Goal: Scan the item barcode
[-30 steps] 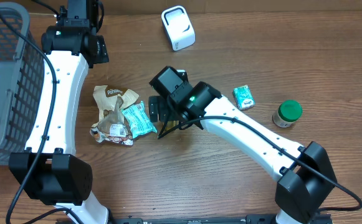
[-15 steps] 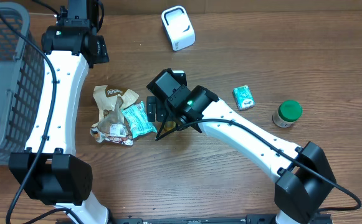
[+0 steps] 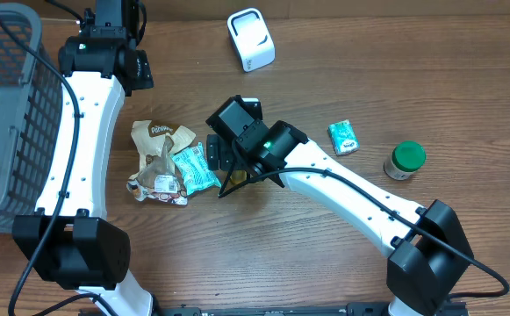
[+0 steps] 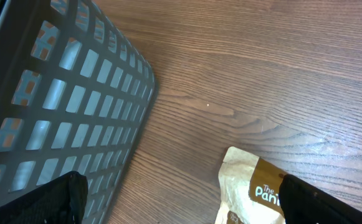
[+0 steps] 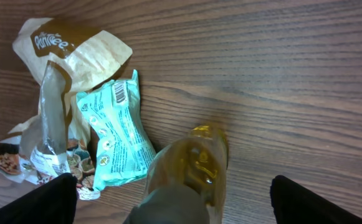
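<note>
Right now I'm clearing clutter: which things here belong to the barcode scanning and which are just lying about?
Job, probably: white scanner, yellow bottle, right end effector over it.
Lying about: brown bag, large teal packet, small teal packet, green-lidded jar.

Bright, even light; soft shadows

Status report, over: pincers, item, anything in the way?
Left pincer open, beside the basket. Right pincer open, straddling the yellow bottle standing on the table. Teal packet close against the bottle's side.
</note>
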Tool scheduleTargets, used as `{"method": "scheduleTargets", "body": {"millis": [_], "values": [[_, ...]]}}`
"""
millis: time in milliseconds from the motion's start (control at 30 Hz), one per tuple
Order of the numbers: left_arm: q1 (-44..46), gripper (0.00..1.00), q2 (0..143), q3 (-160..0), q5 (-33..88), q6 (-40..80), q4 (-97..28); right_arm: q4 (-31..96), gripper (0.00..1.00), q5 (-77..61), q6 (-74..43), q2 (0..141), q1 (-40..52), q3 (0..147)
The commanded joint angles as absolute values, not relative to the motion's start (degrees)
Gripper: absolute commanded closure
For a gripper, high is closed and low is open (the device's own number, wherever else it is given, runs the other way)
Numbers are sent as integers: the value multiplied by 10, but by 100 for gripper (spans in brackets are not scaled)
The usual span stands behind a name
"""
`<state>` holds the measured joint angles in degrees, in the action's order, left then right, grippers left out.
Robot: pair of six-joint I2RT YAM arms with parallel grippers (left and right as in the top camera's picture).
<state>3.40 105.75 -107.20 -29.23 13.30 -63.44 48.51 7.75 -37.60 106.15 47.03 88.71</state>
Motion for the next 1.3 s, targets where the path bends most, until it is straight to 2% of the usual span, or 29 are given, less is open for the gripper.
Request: {"method": "scheduleTargets", "body": {"millis": [0, 533, 867, 1000, 1067, 1267], "values": [[39, 0, 1047, -1081, -300, 128, -634, 483, 11, 84, -377, 1056, 472, 883], [39, 1, 1047, -1081, -300, 128, -634, 489, 11, 84, -377, 1075, 472, 883], [39, 1, 1047, -1081, -300, 128, -634, 494, 25, 84, -377, 1075, 472, 863], [39, 0, 1047, -1081, -300, 128, -634, 495, 42, 86, -377, 1075, 471, 863], [39, 0, 1047, -1081, -300, 128, -634, 497, 47, 86, -375, 1075, 471, 863], [39, 0, 1047, -1081, -300, 128, -634, 501, 53, 121, -375, 1074, 469, 865]]}}
